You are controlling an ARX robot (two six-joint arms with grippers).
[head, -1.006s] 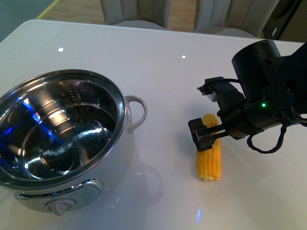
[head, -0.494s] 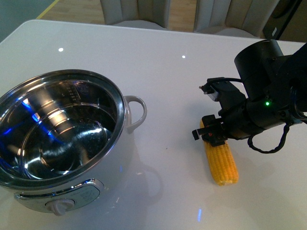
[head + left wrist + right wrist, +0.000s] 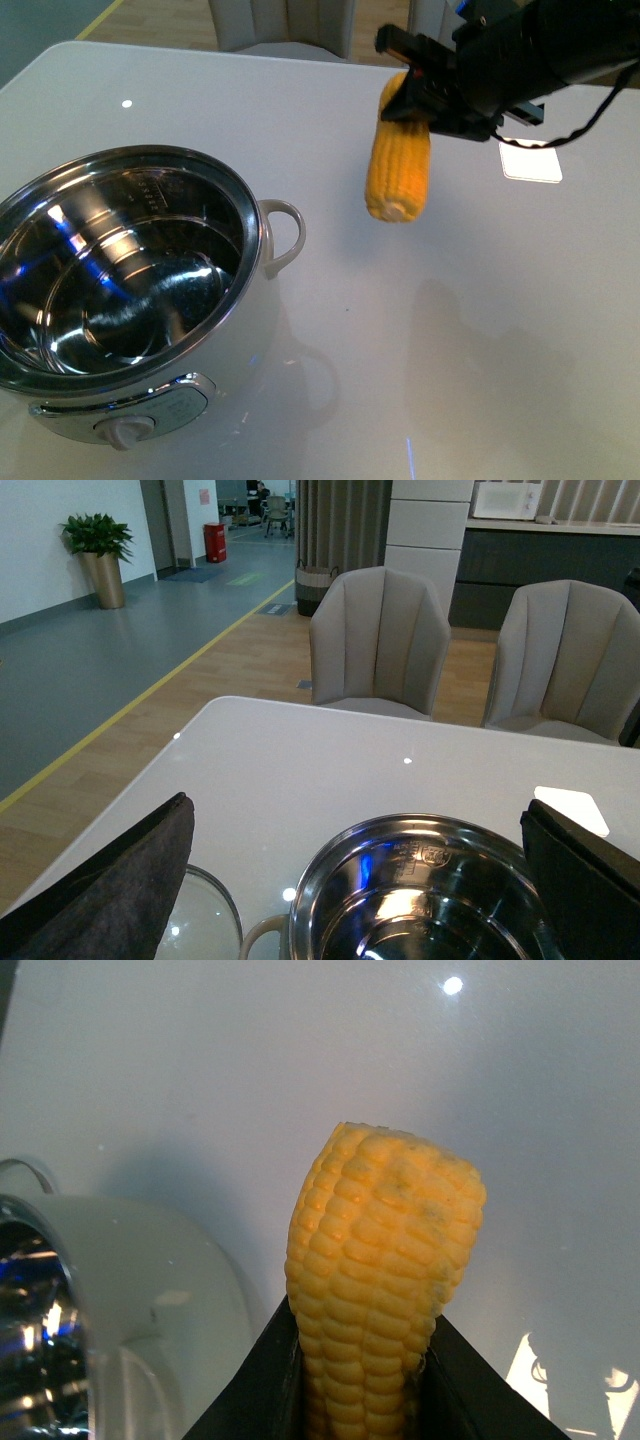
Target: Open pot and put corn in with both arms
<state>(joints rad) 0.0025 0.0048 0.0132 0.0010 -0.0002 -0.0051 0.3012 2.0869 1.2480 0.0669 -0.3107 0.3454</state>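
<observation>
In the front view the right gripper [image 3: 412, 88] sits at the upper right of the frame, its jaws pinching the upper end of the corn [image 3: 398, 165]; the cob hangs nearly upright, cut end down, clear of the white table [image 3: 470, 340]; it is right of the pot [image 3: 262, 245] and not over it. The pot stands uncovered at the lower left, steel inside bare, loop handle toward the corn, knob at the bottom edge. In the right wrist view black fingers [image 3: 255, 1395] flank the cob at the bottom centre. In the left wrist view the left gripper [image 3: 355, 810] has its jaws spread wide, one dark pad in each lower corner, with the pot's rim between them.
</observation>
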